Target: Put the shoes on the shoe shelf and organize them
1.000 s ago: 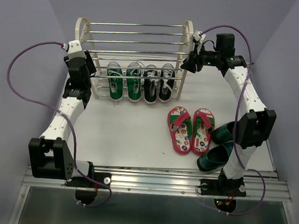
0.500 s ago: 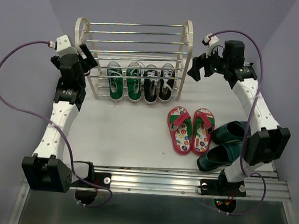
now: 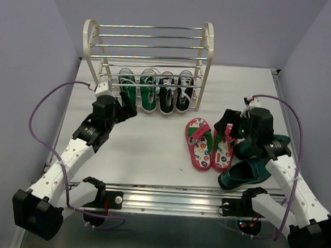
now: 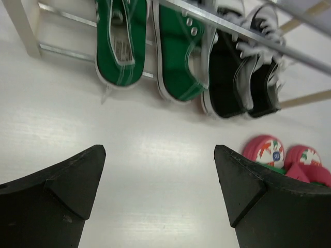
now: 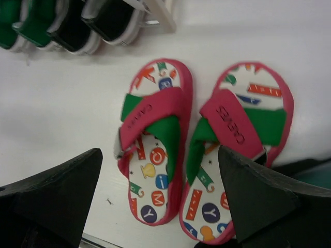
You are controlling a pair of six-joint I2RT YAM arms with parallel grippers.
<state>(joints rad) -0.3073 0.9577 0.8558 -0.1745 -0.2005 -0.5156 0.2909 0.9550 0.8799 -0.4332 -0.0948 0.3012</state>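
Note:
The shoe shelf (image 3: 206,47) stands at the back. On its lowest tier sit the green sneakers (image 3: 136,91) and the black sneakers (image 3: 176,93), side by side. The flip-flops (image 3: 209,144) lie on the table right of centre, with the teal loafers (image 3: 247,169) at the near right. My left gripper (image 3: 128,107) is open over bare table just in front of the green sneakers (image 4: 176,57). My right gripper (image 3: 226,124) is open above the flip-flops (image 5: 155,108), its fingers well clear of them and holding nothing.
A metal rail (image 3: 172,195) runs along the table's near edge. Purple cables loop off both arms. Purple walls close in the left, the back and the right. The white tabletop (image 3: 141,145) shows between the shelf and the rail.
Both arms have come away from the shelf's side frames and swung down towards the near side. The left now hangs before the green sneakers, the right over the flip-flops. Both grippers have opened wider.

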